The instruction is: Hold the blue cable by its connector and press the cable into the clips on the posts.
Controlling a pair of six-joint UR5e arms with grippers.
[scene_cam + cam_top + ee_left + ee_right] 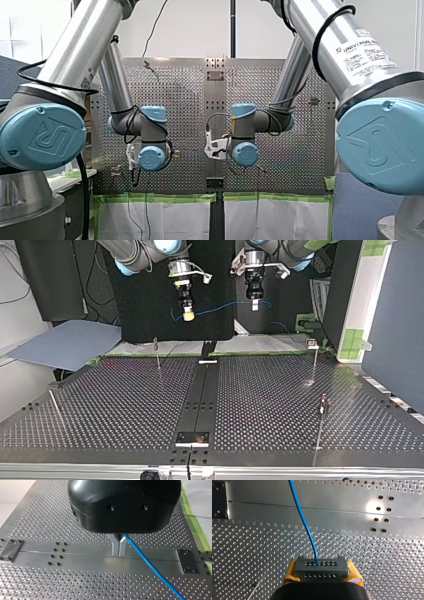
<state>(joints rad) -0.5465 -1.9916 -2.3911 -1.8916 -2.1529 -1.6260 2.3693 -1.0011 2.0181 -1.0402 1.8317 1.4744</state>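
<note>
My right jaws are clamped on the grey connector (321, 568), with yellow pads (355, 574) on either side. The blue cable (304, 521) leaves its upper row of holes. My left jaws are pinched together on that cable farther along. Only the top view shows it slung between us in the air, clear of the bench (125, 405) and the posts (158, 356).

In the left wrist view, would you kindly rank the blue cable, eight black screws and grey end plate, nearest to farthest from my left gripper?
1. blue cable: pinched in my left gripper.
2. eight black screws: on the rail, beside it.
3. grey end plate: beyond the screws, at the rail's end.
</note>
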